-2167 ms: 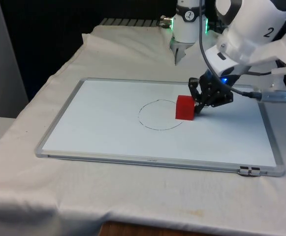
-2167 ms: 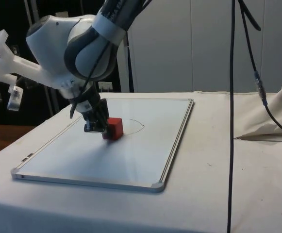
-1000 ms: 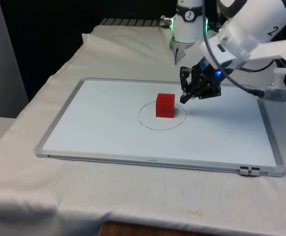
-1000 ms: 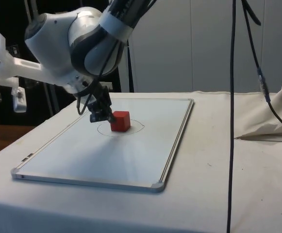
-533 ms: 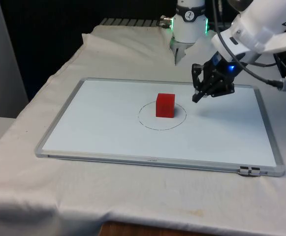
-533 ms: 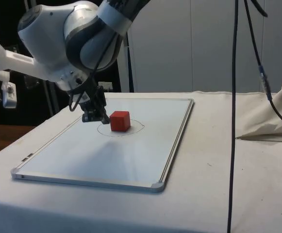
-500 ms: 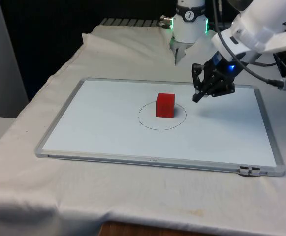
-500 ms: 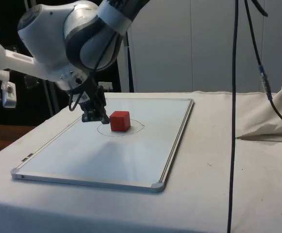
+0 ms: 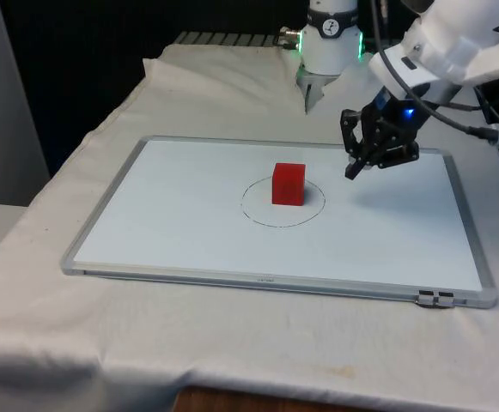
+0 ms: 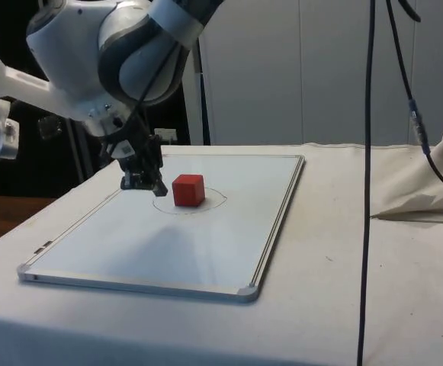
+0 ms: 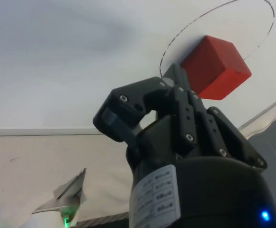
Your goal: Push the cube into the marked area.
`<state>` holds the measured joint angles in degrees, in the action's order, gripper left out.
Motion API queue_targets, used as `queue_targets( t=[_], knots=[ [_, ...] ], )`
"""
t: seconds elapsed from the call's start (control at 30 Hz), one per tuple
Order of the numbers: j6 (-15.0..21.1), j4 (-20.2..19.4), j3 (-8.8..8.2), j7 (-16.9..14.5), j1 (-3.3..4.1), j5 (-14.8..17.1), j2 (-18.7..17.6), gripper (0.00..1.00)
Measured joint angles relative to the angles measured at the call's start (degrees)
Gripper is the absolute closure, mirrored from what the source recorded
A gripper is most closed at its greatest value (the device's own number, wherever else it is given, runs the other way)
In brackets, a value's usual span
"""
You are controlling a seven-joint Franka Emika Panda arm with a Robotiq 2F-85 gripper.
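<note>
A red cube (image 9: 289,184) stands inside a thin drawn circle (image 9: 261,209) on a whiteboard (image 9: 189,227); in the side view the cube (image 10: 188,190) sits within the same outline (image 10: 215,200). My black gripper (image 9: 350,174) hangs a little above the board on the front view's right of the cube, apart from it, outside the circle. Its fingers are shut with nothing between them. In the wrist view the shut fingertips (image 11: 175,75) point towards the cube (image 11: 216,69). The side view has the gripper (image 10: 158,190) beside the cube with a small gap.
The whiteboard's metal frame (image 9: 266,279) lies flat on the white cloth (image 9: 103,343). A hanging black cable (image 10: 366,191) crosses the side view, and bunched cloth (image 10: 427,191) lies at the table's far corner there.
The gripper pushed the cube into the circle, then drew back towards the front view's right and rose slightly. The cube has stayed still for the last second.
</note>
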<state>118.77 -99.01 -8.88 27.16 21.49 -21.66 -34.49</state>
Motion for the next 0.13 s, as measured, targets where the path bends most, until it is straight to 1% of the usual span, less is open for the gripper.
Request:
queue_targets(
  t=[0.13],
  knots=[
    [0.0, 0.0, 0.06, -0.17, -0.11, 0.11, 0.06, 1.0]
  ],
)
